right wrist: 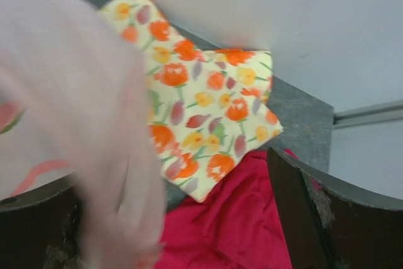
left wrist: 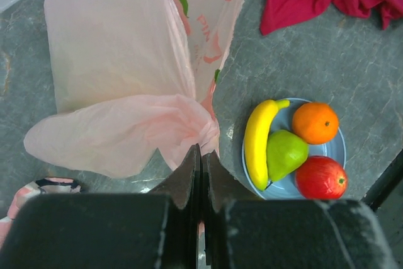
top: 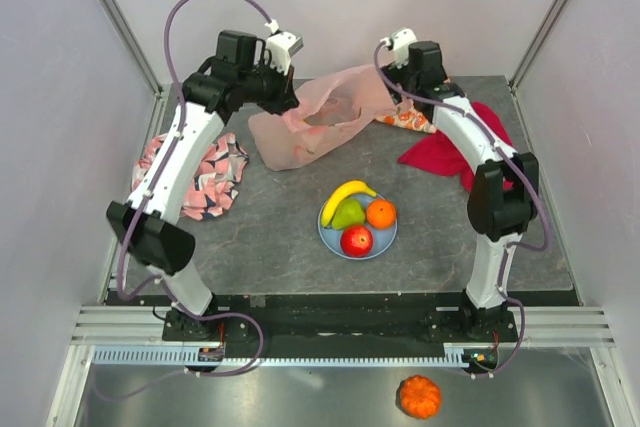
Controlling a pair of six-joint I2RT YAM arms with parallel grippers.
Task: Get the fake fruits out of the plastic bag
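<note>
Clamping plastic bag (left wrist: pixel 119 61) in left jaws | right jaws apart | red print (left wrist: pixel 211 33) unreadable

We log a grey, stone-look table (top: pixel 270 237), square, walled by pale panels. Back centre: a crinkly pink plastic bag (top: pixel 300 137), slumped flat towards its left end and bunched up further back. Near centre, well apart from the bag: a blue plate (top: pixel 388 237). Left edge: a pink-and-black patterned cloth (top: pixel 215 182), crumpled and spilling over the table's side. Right side: a red cloth (top: pixel 440 152) in a loose heap. Behind it, touching both it and the bag, we note a yellow cloth with orange print (top: pixel 405 119).
</note>
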